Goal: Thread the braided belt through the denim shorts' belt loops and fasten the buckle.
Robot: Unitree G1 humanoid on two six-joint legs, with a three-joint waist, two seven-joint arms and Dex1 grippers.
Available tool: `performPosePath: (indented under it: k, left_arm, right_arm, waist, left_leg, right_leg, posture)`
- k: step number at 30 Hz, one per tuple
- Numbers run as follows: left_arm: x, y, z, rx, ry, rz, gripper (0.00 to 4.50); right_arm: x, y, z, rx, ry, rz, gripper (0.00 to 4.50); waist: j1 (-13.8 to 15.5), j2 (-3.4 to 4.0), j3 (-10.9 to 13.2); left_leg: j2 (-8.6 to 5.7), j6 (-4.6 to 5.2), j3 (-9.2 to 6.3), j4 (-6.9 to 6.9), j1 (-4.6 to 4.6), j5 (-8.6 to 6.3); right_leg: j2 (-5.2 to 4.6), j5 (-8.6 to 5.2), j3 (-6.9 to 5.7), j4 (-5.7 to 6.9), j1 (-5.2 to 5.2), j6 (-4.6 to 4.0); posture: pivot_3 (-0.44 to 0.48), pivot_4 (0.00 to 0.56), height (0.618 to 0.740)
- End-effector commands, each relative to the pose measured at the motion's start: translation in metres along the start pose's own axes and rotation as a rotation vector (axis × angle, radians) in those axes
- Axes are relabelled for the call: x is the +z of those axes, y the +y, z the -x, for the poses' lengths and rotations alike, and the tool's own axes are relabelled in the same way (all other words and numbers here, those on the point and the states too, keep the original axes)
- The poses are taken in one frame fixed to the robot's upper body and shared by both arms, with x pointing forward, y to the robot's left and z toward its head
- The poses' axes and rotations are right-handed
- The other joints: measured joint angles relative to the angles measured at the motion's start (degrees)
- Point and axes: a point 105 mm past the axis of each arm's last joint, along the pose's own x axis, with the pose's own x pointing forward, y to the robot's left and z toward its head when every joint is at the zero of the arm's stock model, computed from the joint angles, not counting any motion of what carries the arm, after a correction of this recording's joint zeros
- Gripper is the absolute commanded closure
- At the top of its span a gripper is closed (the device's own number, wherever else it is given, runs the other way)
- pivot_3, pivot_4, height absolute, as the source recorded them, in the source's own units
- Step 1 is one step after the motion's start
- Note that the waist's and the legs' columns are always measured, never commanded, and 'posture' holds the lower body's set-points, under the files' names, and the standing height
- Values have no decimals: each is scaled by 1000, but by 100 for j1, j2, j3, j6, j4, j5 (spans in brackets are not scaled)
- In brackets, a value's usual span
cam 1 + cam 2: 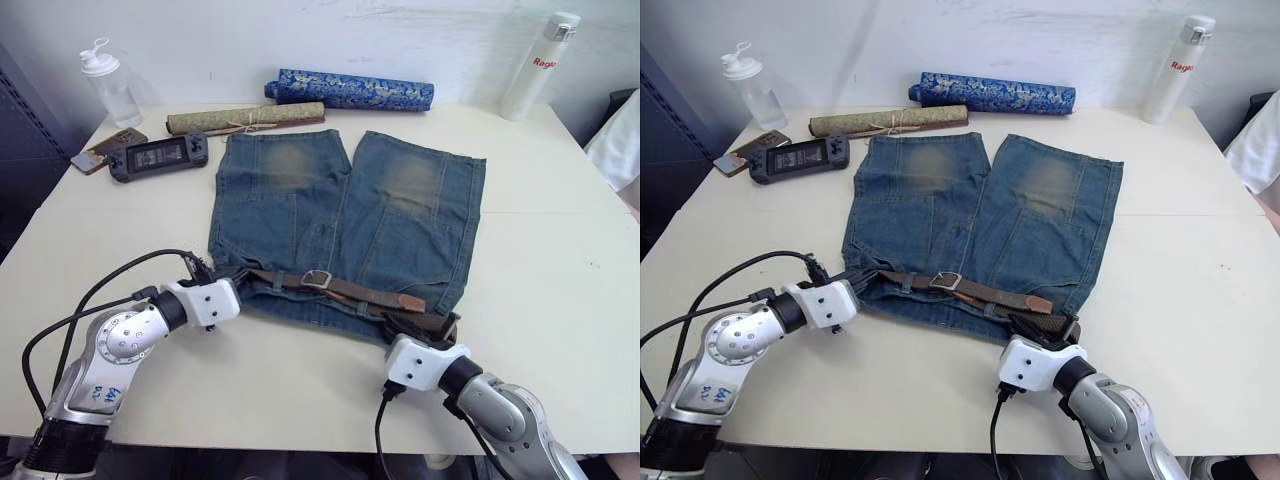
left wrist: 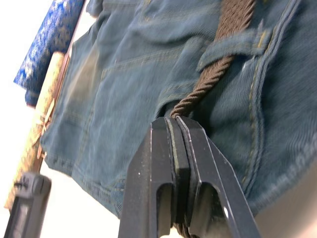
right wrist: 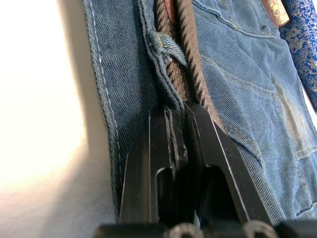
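Observation:
The denim shorts (image 1: 340,215) lie flat on the table with the waistband nearest me. Along that waistband runs the braided belt (image 1: 360,292), with its silver buckle (image 1: 316,279) near the middle and its tan tip (image 1: 412,301) lying to the right. In the left wrist view the belt passes under one of the belt loops (image 2: 233,44); another loop (image 3: 166,44) shows in the right wrist view. My left gripper (image 2: 173,119) is shut on the belt at the waistband's left end. My right gripper (image 3: 178,106) is shut on the waistband at the right end.
Behind the shorts lie a rolled blue patterned fabric (image 1: 350,90) and a tan roll (image 1: 245,119). A black handheld console (image 1: 158,157) and a clear bottle (image 1: 108,85) sit at the back left. A white bottle (image 1: 540,65) stands at the back right.

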Motion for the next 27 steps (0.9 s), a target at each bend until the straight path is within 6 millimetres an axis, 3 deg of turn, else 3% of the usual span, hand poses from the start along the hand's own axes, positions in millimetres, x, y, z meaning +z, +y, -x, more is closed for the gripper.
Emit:
performPosePath:
  k: [1,7,13,22,27]
  left_arm:
    - [-42,11,20,113,161,110,4445]
    - [-85,-2,51,165,322,146,4445]
    - [-100,-12,61,172,370,189,4445]
    - [-74,-17,47,145,238,218,4445]
    - [-61,-30,48,60,175,230,4445]
  right_arm:
    - [-14,-9,8,-26,64,22,4500]
    - [-30,-21,16,-52,123,36,4500]
    - [-34,-26,17,-54,128,47,4500]
    - [-30,-23,16,-24,88,46,4500]
    - [-28,-27,16,-28,73,18,4500]
  waist:
    - [-8,4,-1]
    - [3,14,-8]
    - [2,71,-42]
    - [5,90,-53]
    - [7,90,-53]
  left_leg:
    - [0,0,0,0,0,0]
    - [0,0,2,0,2,0]
    - [0,1,8,0,8,-1]
    - [0,2,7,0,7,-1]
    - [-1,1,7,1,5,-3]
  right_leg:
    - [0,0,0,0,0,0]
    - [-2,-1,2,2,0,-1]
    - [-5,-2,2,1,6,-1]
    - [-6,-4,2,1,6,0]
    - [-8,-5,3,-2,6,2]
  posture:
    - [0,150,637]
    - [0,150,637]
    - [0,150,637]
    - [0,150,637]
    - [0,150,637]
